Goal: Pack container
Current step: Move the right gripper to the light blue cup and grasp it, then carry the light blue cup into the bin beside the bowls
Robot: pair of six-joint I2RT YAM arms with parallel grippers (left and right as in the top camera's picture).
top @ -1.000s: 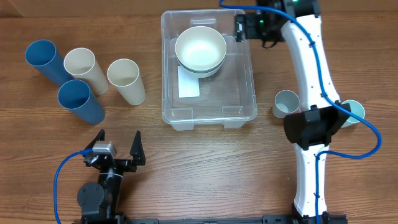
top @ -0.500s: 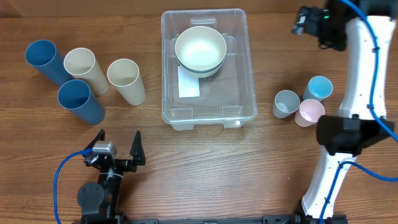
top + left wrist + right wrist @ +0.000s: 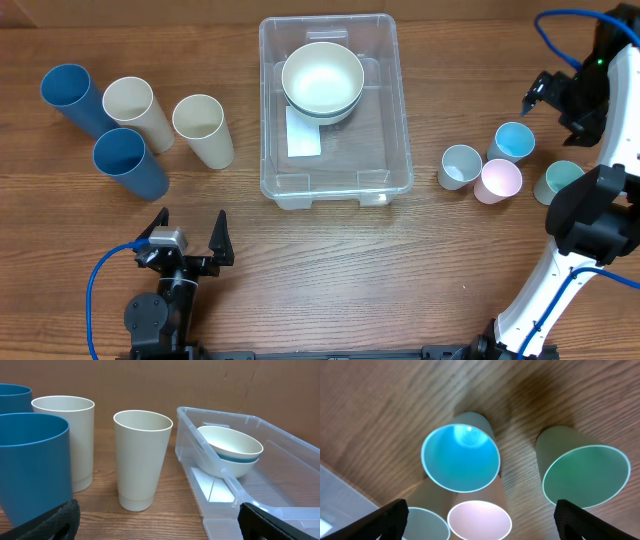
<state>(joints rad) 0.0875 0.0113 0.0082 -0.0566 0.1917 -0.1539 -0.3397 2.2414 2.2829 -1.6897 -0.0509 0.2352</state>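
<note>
Overhead view, contents of counter (image 3: 300, 290):

- The container (image 3: 385, 150) is sitting midway along the far edge, holding two stacked bowls (image 3: 322, 82) at its far end. Its near half is lying bare.
- Four tall cups (image 3: 135, 108) are standing toward the far left corner.
- Four small cups are crowding near the right edge: grey (image 3: 461, 166), pink (image 3: 497, 181), light blue (image 3: 514, 141), green (image 3: 559, 182).
- The right end effector (image 3: 558, 105) is hovering above this cluster, fingers apart and holding nothing.
- The left end effector (image 3: 190, 228) is resting by the near edge, fingers spread wide, empty.

Step in hand, as judged: picking a small cup, probably the light blue one. The cups are standing close together, so gripping one wall across the rim is looking safer than straddling it. Lifting straight up is advisable.

Writing: a white label (image 3: 303, 135) is lying on the container floor, but no text is showing as readable. No brands are showing.
</note>
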